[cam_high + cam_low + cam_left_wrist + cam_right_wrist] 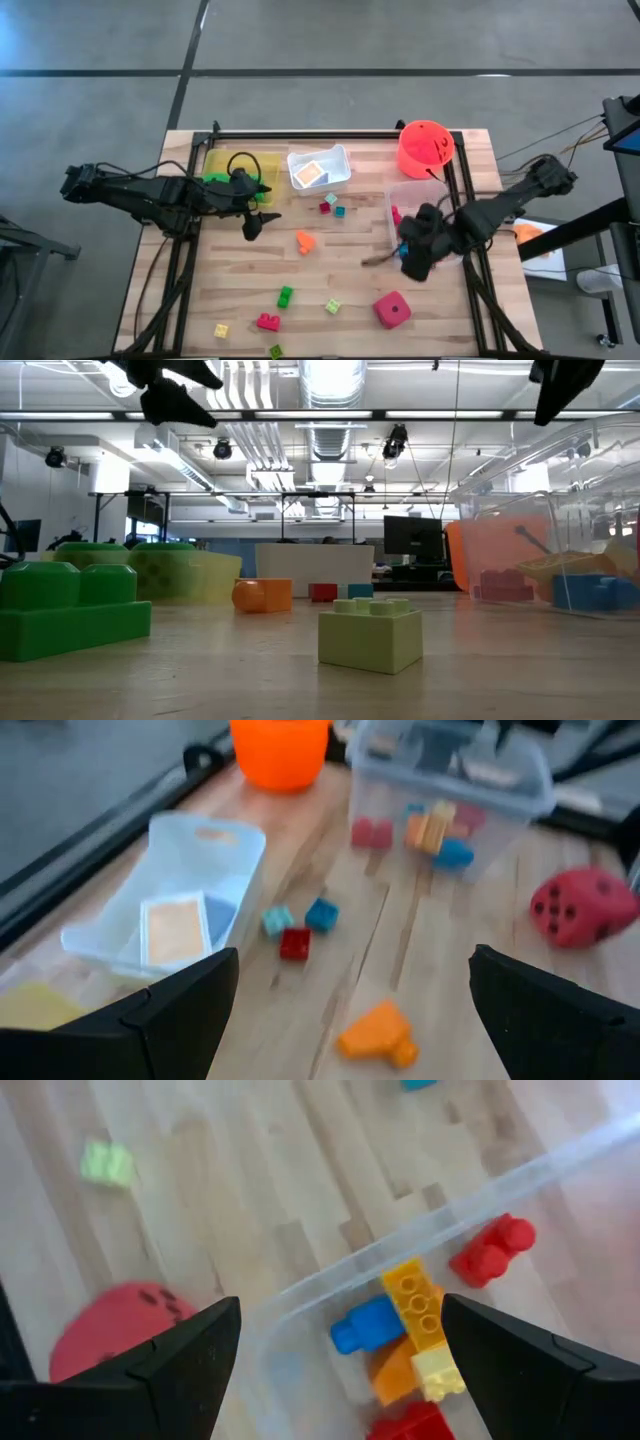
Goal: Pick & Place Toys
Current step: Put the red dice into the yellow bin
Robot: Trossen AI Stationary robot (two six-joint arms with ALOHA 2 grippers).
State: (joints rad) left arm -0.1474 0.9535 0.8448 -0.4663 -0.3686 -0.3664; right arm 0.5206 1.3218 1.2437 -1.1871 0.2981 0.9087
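My left gripper (255, 225) is open and empty above the table's middle left, just near of the yellow tray (222, 163). In its wrist view (350, 1020) an orange brick (378, 1033) lies below, between the fingers. My right gripper (412, 262) is open and empty above the near edge of the clear tray (432, 192). Its wrist view (340, 1370) shows blue (367, 1325), yellow (415, 1305) and red (492, 1250) bricks in that tray. A pink-red die (392, 309) rests on the table near the front right. A card (311, 174) lies in the white tray (340, 157).
An orange bucket (425, 147) stands at the far right. Loose bricks lie on the wood: red and teal (333, 207) at the middle, green (286, 295), light green (333, 306), yellow (221, 329) and red (268, 321) toward the near edge. Green pieces sit in the yellow tray.
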